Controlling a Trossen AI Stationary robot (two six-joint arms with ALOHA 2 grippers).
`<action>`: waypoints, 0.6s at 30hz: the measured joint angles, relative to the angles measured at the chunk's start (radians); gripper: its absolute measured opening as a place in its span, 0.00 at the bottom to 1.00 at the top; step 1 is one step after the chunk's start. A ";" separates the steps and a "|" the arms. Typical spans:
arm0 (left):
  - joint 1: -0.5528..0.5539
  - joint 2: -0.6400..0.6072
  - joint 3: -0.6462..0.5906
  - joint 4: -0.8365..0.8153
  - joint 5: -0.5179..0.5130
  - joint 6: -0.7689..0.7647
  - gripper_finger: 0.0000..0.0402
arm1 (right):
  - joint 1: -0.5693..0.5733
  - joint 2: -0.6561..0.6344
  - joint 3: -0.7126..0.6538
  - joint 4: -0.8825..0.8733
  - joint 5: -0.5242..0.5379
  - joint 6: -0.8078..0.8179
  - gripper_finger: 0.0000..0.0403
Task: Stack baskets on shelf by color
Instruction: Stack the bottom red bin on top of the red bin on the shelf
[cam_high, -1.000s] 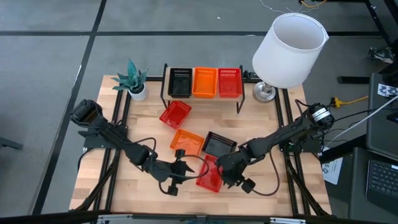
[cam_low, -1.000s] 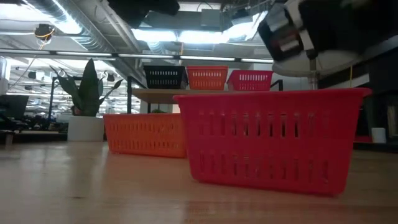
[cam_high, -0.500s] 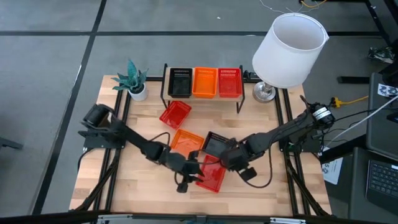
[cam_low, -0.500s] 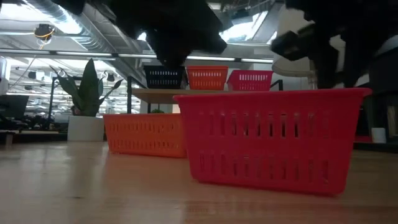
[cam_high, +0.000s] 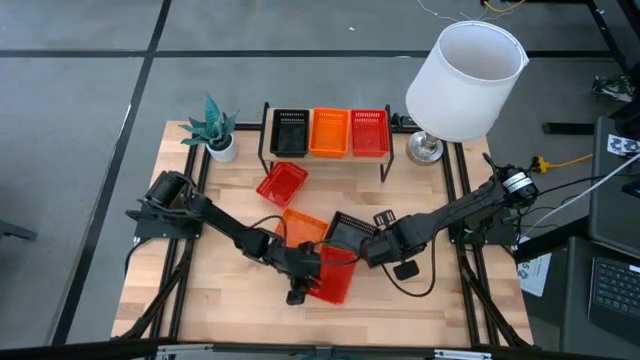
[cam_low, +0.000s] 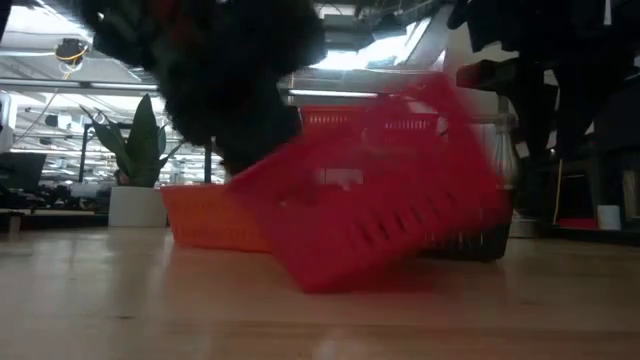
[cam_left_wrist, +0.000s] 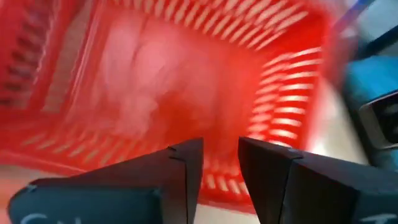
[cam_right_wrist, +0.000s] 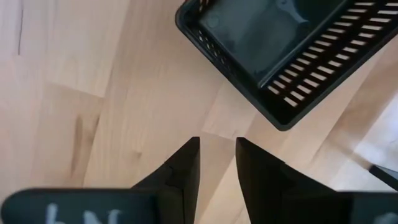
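Observation:
A red basket (cam_high: 332, 281) near the table's front tips over on the wood. My left gripper (cam_high: 311, 269) is at its left wall, open, and looks into it (cam_left_wrist: 186, 74). My right gripper (cam_high: 385, 239) points down, open, over bare wood beside a corner of the black basket (cam_right_wrist: 280, 56). An orange basket (cam_high: 300, 228) and a second red basket (cam_high: 282, 183) stand on their bottoms on the table. The shelf (cam_high: 326, 152) at the back carries a black (cam_high: 290, 132), an orange (cam_high: 330, 132) and a red basket (cam_high: 369, 132) side by side. My left gripper comes slanting down from the table's left at the red basket's left wall (cam_left_wrist: 217, 184). I cannot tell whether that wall is between the fingers or only pushed by them. The basket is tilted, its lower left edge (cam_low: 305, 285) on the table and its right side raised.
A potted plant (cam_high: 216, 133) stands at the back left and a lamp with a wide white shade (cam_high: 465, 80) at the back right. Bare wood lies along the near edge and at the front left.
My left gripper has come down and toward the table's right to the front red basket, which has tipped up on its left edge. My right gripper has left that basket's right side, gone toward the far edge and tipped until it points down.

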 joint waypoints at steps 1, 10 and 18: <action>0.000 -0.004 0.000 -0.044 -0.014 -0.013 0.24 | 0.000 0.000 0.000 0.000 0.000 0.000 0.25; -0.006 -0.039 0.001 -0.209 -0.064 -0.013 0.24 | 0.000 0.000 0.000 0.005 0.000 -0.002 0.25; 0.001 -0.050 0.100 -0.207 -0.159 0.081 0.24 | 0.000 0.000 -0.001 0.011 0.000 -0.002 0.25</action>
